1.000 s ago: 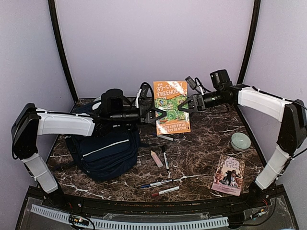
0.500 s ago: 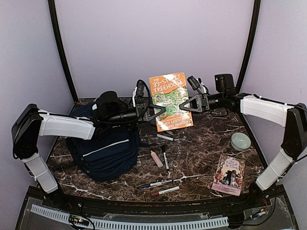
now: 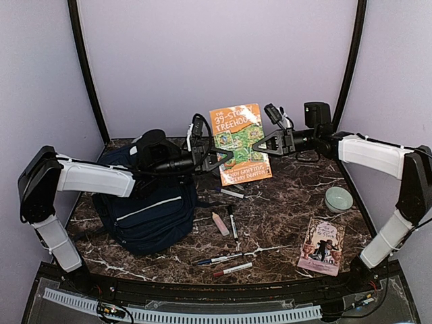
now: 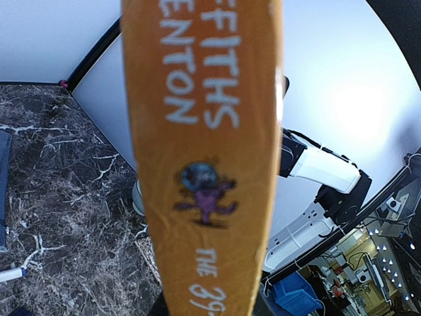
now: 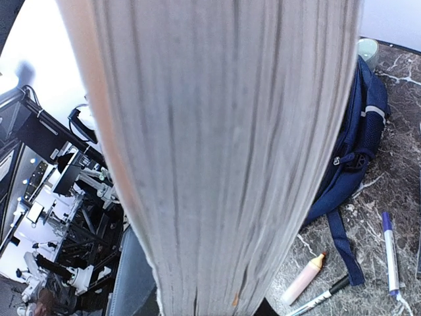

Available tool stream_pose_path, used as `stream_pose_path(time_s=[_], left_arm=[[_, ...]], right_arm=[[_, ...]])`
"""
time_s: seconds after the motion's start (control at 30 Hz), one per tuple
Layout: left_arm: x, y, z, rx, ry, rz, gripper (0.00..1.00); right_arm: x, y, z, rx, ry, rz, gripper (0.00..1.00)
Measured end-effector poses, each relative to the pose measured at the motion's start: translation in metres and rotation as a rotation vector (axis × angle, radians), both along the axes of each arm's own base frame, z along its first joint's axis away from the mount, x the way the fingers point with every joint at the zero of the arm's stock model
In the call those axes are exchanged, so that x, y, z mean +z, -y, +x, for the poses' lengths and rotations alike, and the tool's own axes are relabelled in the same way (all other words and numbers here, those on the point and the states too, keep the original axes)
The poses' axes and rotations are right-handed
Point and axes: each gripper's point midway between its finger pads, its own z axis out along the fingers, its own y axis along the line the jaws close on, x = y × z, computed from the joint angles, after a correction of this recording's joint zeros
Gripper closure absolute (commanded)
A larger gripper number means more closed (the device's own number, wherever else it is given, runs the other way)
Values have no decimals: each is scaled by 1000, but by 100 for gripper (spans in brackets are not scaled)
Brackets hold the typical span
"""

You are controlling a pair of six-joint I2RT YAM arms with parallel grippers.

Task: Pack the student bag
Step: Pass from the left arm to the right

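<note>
The left gripper point(image 3: 219, 158) is clamping the spine edge of the orange book point(image 3: 241, 144), which is standing higher and tilting more than a second ago. The right gripper point(image 3: 260, 143) is meeting the page edge at a closer setting than before; whether it is pinching cannot be told. The student bag point(image 3: 145, 206) is lying unmoved on the marble table point(image 3: 283, 202), beneath the left arm.
</note>
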Motion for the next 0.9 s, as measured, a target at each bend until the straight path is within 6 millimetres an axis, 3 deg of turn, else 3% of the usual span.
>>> stream_pose_path(time_s=[0.07, 0.13, 0.37, 0.53, 0.73, 0.83, 0.9], left_arm=[[-1, 0, 1, 2, -7, 0, 97], [-2, -1, 3, 5, -15, 0, 86], [-8, -5, 12, 29, -54, 7, 52], [-26, -17, 23, 64, -94, 54, 38], [-63, -46, 25, 162, -132, 355, 40], [-70, -76, 24, 255, -121, 578, 47], [-77, -95, 17, 282, -106, 702, 56]], right_arm=[[0, 0, 0, 0, -3, 1, 88], [0, 0, 0, -1, -3, 1, 99], [-3, 0, 0, -6, -8, -9, 100], [-12, 2, 4, -34, -23, -35, 100], [-30, 15, 17, -106, -14, -100, 100], [-43, 24, 22, -151, 7, -143, 100], [-52, 30, 21, -171, 14, -174, 100]])
